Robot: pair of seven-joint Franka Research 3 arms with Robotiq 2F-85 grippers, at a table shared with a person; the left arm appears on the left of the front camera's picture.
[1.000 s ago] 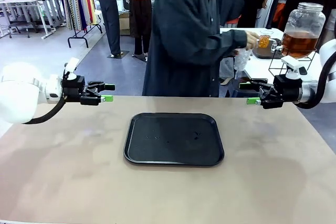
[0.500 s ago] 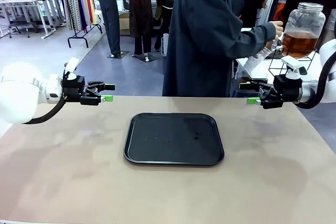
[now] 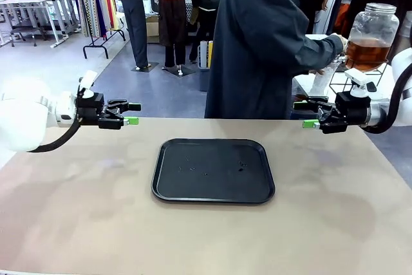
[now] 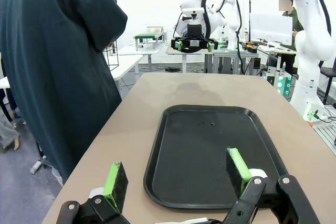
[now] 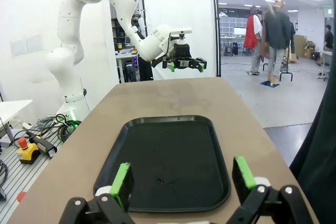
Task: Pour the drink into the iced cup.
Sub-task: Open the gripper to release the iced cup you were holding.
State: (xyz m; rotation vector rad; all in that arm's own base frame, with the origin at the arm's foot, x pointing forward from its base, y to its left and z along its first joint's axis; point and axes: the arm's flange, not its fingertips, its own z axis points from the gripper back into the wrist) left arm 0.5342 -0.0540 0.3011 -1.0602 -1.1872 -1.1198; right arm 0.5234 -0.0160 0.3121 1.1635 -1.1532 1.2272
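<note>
The drink [image 3: 365, 54] is amber liquid in a large clear jar [image 3: 373, 25] with a metal lid, on a wire stand on a side table at the far right. A person in a dark coat [image 3: 264, 49] stands at the far edge, one hand [image 3: 339, 41] at the jar. The iced cup is in view below that arm. My left gripper [image 3: 132, 113] hovers open and empty above the table's left side; my right gripper [image 3: 304, 114] hovers open and empty at the right. Each wrist view shows its own open gripper [image 4: 177, 178] [image 5: 182, 178].
A black tray [image 3: 212, 181] lies mid-table with a few droplets on it, also seen as the tray [image 4: 210, 150] and the tray [image 5: 168, 156] in the wrist views. Bare tan tabletop [image 3: 77, 210] surrounds it. Other people and clothes racks stand far behind.
The person has turned right and stretched an arm to the jar; the clear cup in the hand is still in view. Both arms have stayed still.
</note>
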